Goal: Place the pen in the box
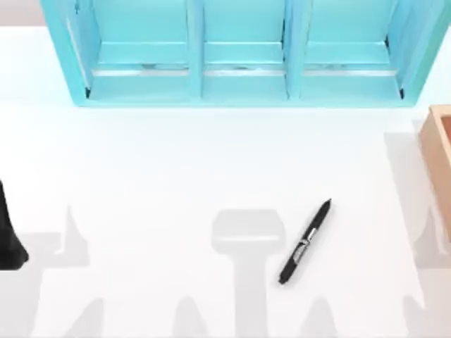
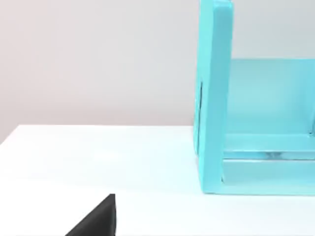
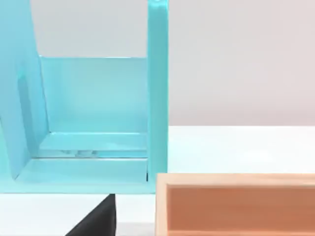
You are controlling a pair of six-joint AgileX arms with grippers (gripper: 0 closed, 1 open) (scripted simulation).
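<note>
Pen (image 1: pixel 306 242), one of it, is lying flat on the white counter (image 1: pixel 155 169), somewhat right of centre and toward the near edge in the top view, slanting so its pointed cap is aiming up and right, roughly toward the box. Nothing is touching it; it is resting free, so I judge the pickup is not yet begun.

One tan box (image 1: pixel 438 148) is sitting at the counter's right edge, well apart from the pen, with part of its thick wall peeking in; in the right wrist view its open top and plain inner wall (image 3: pixel 236 204) are facing up, which suits dropping the pen in from above.

One turquoise shelf unit (image 1: pixel 239 56) is standing along the far side, showing three compartments; it is playing no part in the task.

Left end effector (image 1: pixel 10 232) is appearing as a dark shape at the counter's left edge, far from the pen, seemingly parked. Whether it is wide or narrow, I cannot tell. Each wrist view is showing a dark wedge (image 2: pixel 96 219) at its lower edge.
</note>
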